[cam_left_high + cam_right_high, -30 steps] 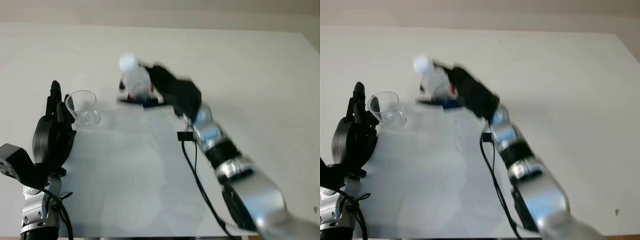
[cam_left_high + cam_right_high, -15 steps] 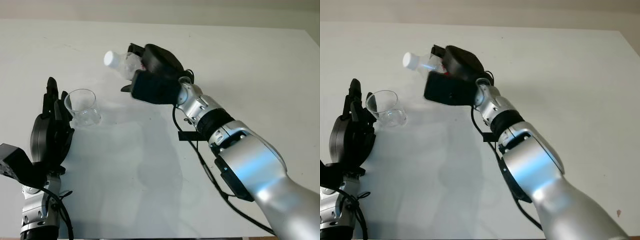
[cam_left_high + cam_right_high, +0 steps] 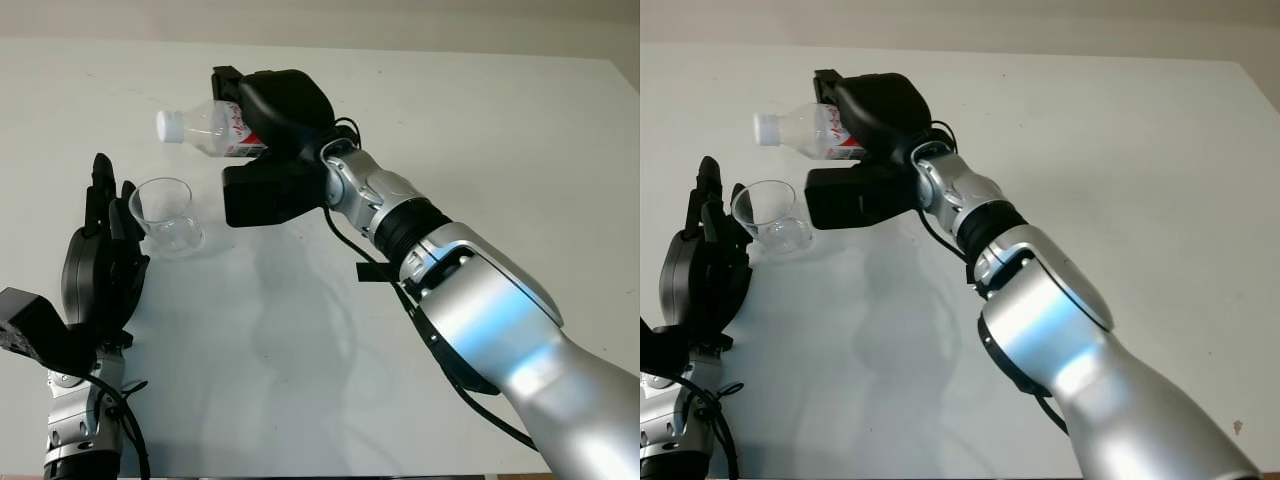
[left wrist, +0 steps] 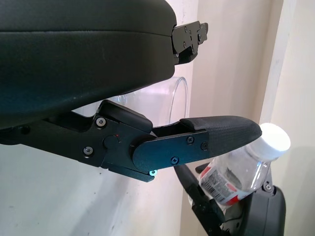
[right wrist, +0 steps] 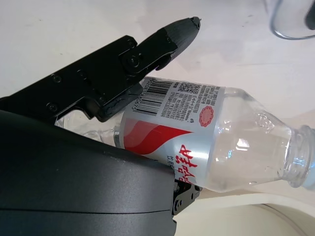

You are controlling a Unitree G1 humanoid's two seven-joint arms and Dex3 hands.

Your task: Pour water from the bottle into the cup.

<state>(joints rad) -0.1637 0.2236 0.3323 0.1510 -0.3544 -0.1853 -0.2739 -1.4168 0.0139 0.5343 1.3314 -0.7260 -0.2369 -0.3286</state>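
Clear plastic bottle (image 3: 215, 128), white cap on, is gripped by the right hand (image 3: 272, 130) and tipped nearly level above the table (image 3: 500, 130), neck aimed toward the glass cup (image 3: 165, 215); the left hand (image 3: 100, 265) is held open just beside the cup, probably to steady it

My black right hand (image 3: 275, 140) grips a clear water bottle (image 3: 215, 130) with white cap and red-and-white label; the transparent cup (image 3: 165, 213) stands on the white table (image 3: 500, 130).
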